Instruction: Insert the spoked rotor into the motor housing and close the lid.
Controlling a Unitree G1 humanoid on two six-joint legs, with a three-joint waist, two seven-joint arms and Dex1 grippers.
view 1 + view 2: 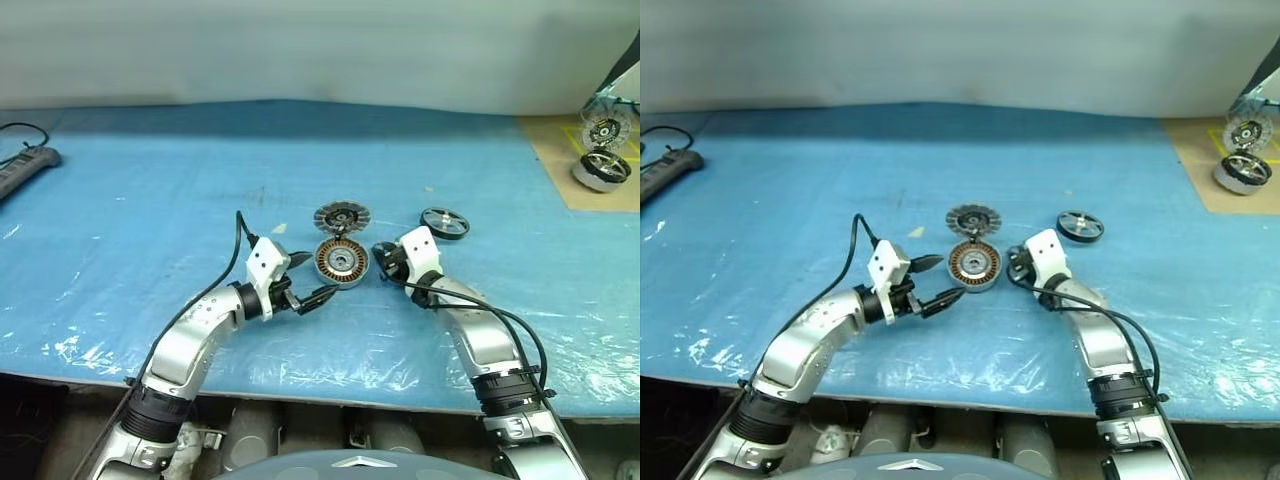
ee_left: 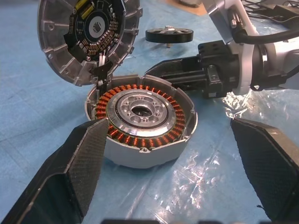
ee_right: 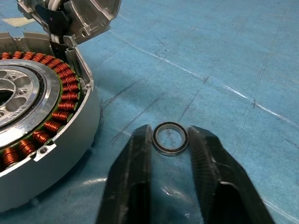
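Right wrist view: right fingers [image 3: 170, 140] are closing around a small ring [image 3: 170, 138] on the counter [image 3: 233, 56] beside the copper-wound housing [image 3: 42, 121]; left fingers [image 2: 173, 154] spread. No readable writing.

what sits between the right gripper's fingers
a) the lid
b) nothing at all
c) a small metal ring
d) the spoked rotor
c: in the right wrist view a small metal ring lies on the blue mat between the right gripper's fingers, beside the housing; the rotor lies farther off on the mat, and the lid stands tilted open at the housing's edge.
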